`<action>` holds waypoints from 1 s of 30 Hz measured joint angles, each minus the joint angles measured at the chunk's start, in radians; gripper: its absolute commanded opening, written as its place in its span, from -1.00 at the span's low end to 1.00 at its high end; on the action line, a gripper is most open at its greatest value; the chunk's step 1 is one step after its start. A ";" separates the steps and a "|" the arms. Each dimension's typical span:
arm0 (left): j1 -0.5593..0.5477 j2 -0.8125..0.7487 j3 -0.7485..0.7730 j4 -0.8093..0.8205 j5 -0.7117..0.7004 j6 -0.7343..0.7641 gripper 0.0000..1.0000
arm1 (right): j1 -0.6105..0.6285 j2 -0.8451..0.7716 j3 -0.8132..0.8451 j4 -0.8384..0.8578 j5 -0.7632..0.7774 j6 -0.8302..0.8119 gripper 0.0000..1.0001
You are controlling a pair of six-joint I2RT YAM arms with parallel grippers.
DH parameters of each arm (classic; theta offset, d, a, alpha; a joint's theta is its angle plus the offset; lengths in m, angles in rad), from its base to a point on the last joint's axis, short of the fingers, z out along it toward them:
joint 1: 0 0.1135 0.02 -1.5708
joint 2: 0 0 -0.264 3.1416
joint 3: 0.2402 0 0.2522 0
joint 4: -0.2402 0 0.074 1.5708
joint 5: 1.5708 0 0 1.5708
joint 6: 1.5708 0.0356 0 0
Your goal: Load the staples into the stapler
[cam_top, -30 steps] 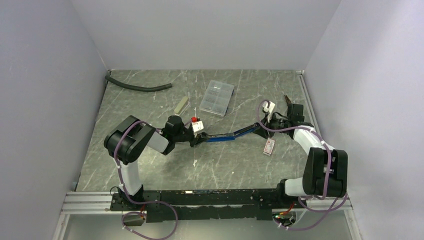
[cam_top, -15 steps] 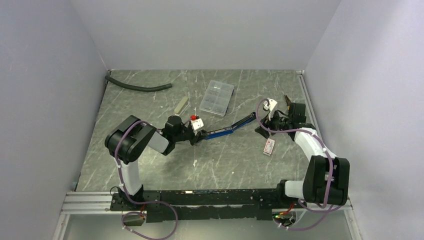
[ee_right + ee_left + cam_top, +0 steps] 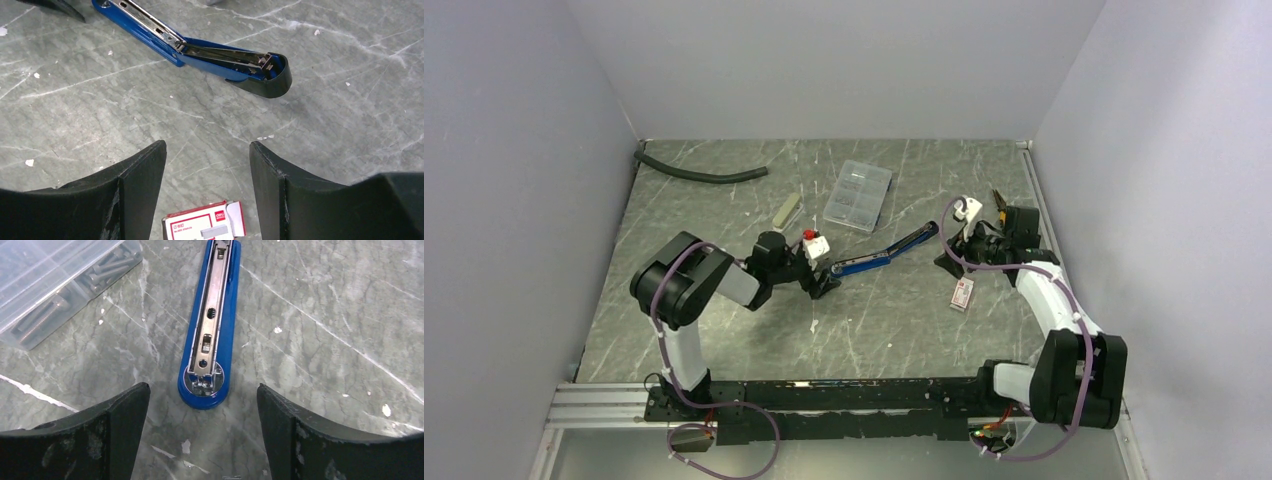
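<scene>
The blue stapler (image 3: 884, 252) is laid open flat on the bench (image 3: 874, 330), metal channel upward. Its rounded end is seen between the tips of the widely spread left pincer (image 3: 202, 390), touched by neither finger. The right pincer (image 3: 207, 147) is held wide and empty near the stapler's black-tipped end. The white, red-ended staple box (image 3: 202, 227) lies just beside that pincer, on the side away from the stapler. Its red print cannot be read. A clear compartment case (image 3: 50, 280) beside the stapler is missed by the right wrist view.
</scene>
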 measured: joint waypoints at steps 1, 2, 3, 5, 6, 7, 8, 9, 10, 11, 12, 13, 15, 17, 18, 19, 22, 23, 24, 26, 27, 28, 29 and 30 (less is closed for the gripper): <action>0.002 -0.013 -0.002 -0.019 0.000 0.000 0.70 | 0.000 -0.007 0.000 -0.004 0.000 0.008 0.31; 0.006 -0.029 -0.005 -0.034 0.002 0.000 0.71 | 0.000 -0.015 0.000 -0.006 0.000 0.014 0.31; 0.010 -0.051 -0.006 -0.055 0.004 0.000 0.72 | 0.000 -0.026 0.000 -0.008 0.001 0.025 0.32; 0.025 -0.112 -0.005 -0.112 0.008 -0.008 0.74 | 0.000 -0.053 0.001 -0.008 0.005 0.058 0.32; 0.038 -0.150 0.003 -0.152 0.007 -0.019 0.73 | 0.000 -0.066 0.003 -0.008 0.006 0.079 0.33; 0.054 -0.187 0.020 -0.204 0.001 -0.029 0.73 | 0.000 -0.077 0.007 -0.009 0.008 0.104 0.33; 0.068 -0.216 0.045 -0.256 -0.012 -0.041 0.72 | 0.000 -0.085 0.015 -0.008 0.010 0.129 0.34; 0.079 -0.237 0.078 -0.312 -0.033 -0.050 0.71 | 0.000 -0.090 0.024 -0.008 0.010 0.153 0.34; 0.091 -0.253 0.130 -0.389 -0.066 -0.062 0.71 | 0.000 -0.092 0.036 -0.008 0.010 0.179 0.35; 0.103 -0.258 0.196 -0.468 -0.105 -0.075 0.71 | 0.000 -0.092 0.047 -0.008 0.009 0.202 0.35; 0.113 -0.258 0.255 -0.523 -0.141 -0.084 0.71 | 0.000 -0.093 0.055 -0.007 0.009 0.222 0.35; 0.122 -0.257 0.304 -0.572 -0.175 -0.093 0.71 | 0.000 -0.093 0.063 -0.007 0.009 0.243 0.35; 0.140 -0.256 0.387 -0.655 -0.247 -0.107 0.71 | 0.000 -0.094 0.069 -0.005 0.009 0.276 0.34; 0.156 -0.240 0.450 -0.721 -0.327 -0.108 0.70 | 0.000 -0.099 0.069 -0.003 0.009 0.300 0.34; 0.161 -0.223 0.474 -0.745 -0.357 -0.108 0.70 | 0.000 -0.103 0.069 0.001 0.009 0.309 0.34; 0.166 -0.198 0.502 -0.772 -0.388 -0.108 0.68 | 0.000 -0.108 0.069 0.003 0.009 0.317 0.33; 0.178 -0.105 0.574 -0.847 -0.447 -0.107 0.63 | 0.000 -0.123 0.069 0.011 0.009 0.329 0.33; 0.183 -0.070 0.597 -0.876 -0.460 -0.107 0.62 | 0.000 -0.127 0.069 0.013 0.008 0.331 0.32; 0.187 -0.036 0.616 -0.903 -0.472 -0.107 0.61 | 0.000 -0.128 0.069 0.014 0.008 0.332 0.32; 0.193 0.017 0.643 -0.956 -0.484 -0.106 0.59 | 0.000 -0.130 0.068 0.016 0.008 0.332 0.31; 0.196 0.040 0.658 -0.981 -0.491 -0.106 0.57 | 0.000 -0.130 0.068 0.016 0.008 0.332 0.31; 0.198 0.058 0.669 -0.996 -0.497 -0.106 0.56 | 0.000 -0.130 0.068 0.016 0.008 0.332 0.31; 0.199 0.073 0.678 -1.006 -0.500 -0.106 0.55 | 0.000 -0.130 0.068 0.016 0.006 0.332 0.30; 0.199 0.084 0.682 -1.010 -0.507 -0.106 0.53 | 0.000 -0.130 0.068 0.016 0.003 0.331 0.30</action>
